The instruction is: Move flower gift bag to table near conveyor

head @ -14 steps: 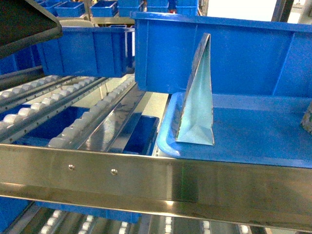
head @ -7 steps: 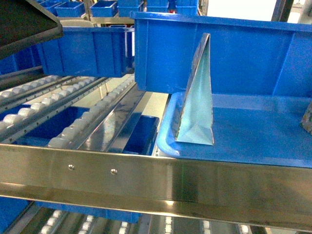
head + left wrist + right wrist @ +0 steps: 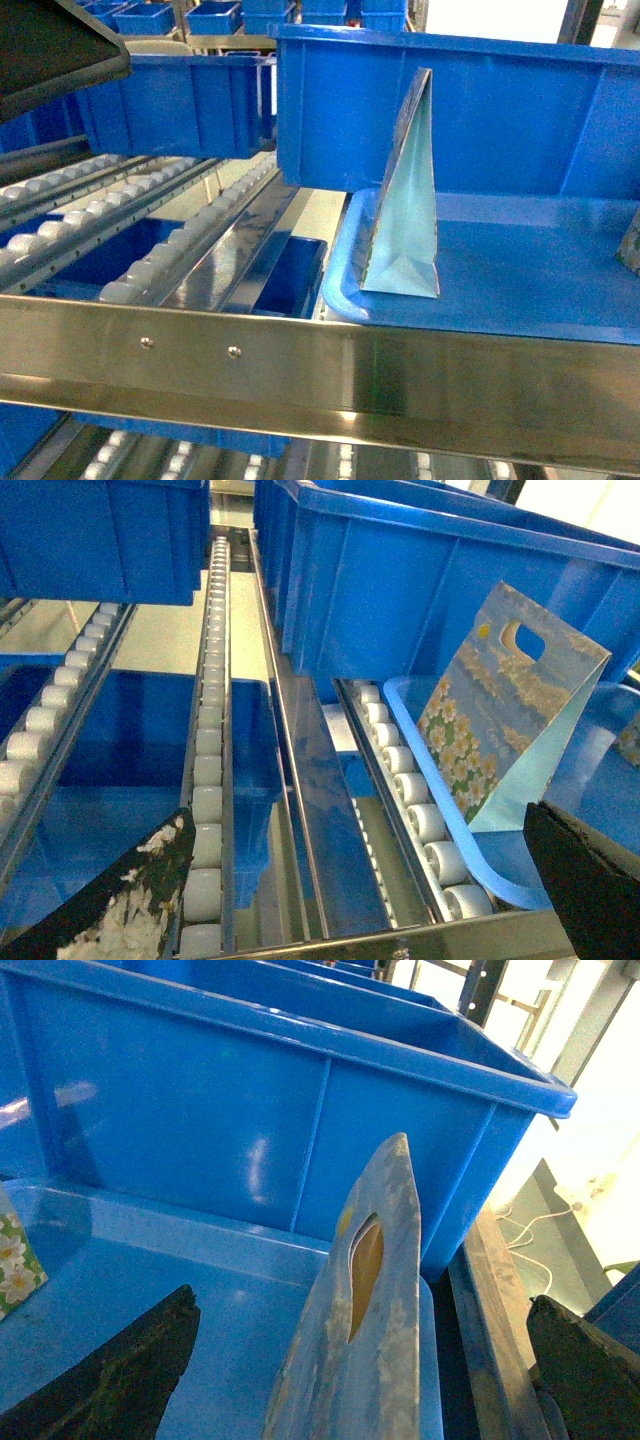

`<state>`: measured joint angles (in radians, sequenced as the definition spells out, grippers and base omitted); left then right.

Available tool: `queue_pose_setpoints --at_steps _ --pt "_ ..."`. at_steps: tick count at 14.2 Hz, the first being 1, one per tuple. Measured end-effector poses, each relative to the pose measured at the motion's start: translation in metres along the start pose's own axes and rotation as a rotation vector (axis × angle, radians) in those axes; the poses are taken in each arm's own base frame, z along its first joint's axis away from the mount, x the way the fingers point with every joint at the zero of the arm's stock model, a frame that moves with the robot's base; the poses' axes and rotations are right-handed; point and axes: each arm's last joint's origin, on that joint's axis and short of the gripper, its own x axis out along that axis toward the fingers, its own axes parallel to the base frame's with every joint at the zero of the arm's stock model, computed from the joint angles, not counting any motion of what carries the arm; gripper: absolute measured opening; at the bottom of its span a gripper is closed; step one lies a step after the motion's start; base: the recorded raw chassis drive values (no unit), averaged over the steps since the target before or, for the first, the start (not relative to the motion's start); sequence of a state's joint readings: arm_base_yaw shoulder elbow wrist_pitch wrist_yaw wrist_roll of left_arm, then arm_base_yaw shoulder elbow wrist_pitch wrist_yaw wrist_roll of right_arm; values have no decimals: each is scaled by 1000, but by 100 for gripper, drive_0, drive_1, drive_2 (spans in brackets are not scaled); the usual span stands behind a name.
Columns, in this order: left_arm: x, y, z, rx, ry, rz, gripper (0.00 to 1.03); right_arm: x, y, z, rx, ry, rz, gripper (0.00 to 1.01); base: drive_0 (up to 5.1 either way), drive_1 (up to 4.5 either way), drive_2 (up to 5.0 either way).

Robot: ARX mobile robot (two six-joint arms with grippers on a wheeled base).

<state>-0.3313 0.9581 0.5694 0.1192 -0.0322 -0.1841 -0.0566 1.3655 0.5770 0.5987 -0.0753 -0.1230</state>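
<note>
Nothing has moved: the matte paper flower gift bag (image 3: 405, 215) stands upright, triangular, peak up, in a glossy blue tray (image 3: 520, 290). Both the left gripper (image 3: 350, 910) and the right gripper (image 3: 350, 1380) are spread apart, holding nothing.

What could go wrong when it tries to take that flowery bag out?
The triangular light-blue flower gift bag stands upright on a narrow base in the shallow blue tray; a nudge might topple it. The open right tool frames a second, paler floral bag, so it could take the wrong one.
</note>
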Motion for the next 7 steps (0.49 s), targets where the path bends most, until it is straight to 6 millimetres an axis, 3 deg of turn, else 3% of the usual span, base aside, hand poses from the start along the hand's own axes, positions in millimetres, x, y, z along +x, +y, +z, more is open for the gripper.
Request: queue_pose_setpoints --at_steps 7 --pt "0 0 0 0 0 0 98 11 -14 0 34 3 11 96 0 0 0"
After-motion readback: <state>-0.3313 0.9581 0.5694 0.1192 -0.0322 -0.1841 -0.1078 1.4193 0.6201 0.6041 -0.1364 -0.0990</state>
